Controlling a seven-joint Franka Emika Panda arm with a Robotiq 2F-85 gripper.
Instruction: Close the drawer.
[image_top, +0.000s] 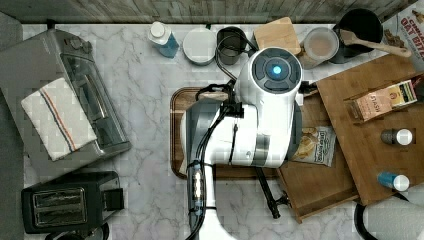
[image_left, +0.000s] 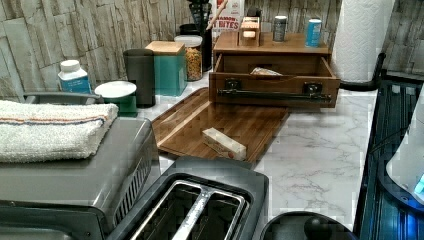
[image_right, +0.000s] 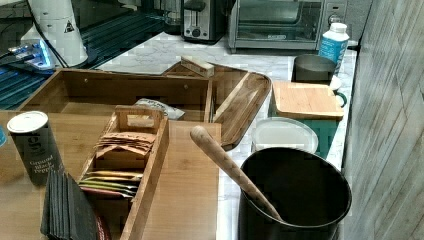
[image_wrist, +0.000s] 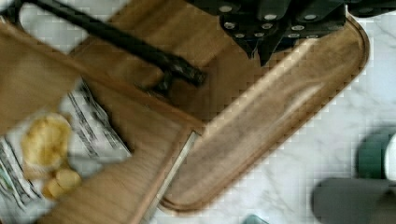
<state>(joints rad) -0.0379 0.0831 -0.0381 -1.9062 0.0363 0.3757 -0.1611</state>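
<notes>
The bamboo drawer (image_top: 320, 187) stands pulled out of the organizer box, with a black bar handle (image_top: 268, 194) on its front. In the left view the drawer front (image_left: 274, 86) faces the camera; in the right view the drawer (image_right: 100, 90) lies open. A snack bag (image_top: 315, 145) lies inside it. In the wrist view my gripper (image_wrist: 261, 52) hangs shut and holding nothing above the dark tray (image_wrist: 289, 107), a short way from the end of the drawer handle (image_wrist: 126, 42) and from the drawer wall (image_wrist: 140, 112). My arm (image_top: 260, 115) covers the gripper in the top view.
A dark rounded tray (image_left: 240, 125) lies in front of the drawer with a small box (image_left: 224, 143) on it. The organizer top (image_top: 370, 145) carries a tea box (image_top: 382, 100) and spice jars (image_top: 397, 136). A toaster oven (image_top: 75, 90) and a toaster (image_top: 65, 202) stand at the top view's left.
</notes>
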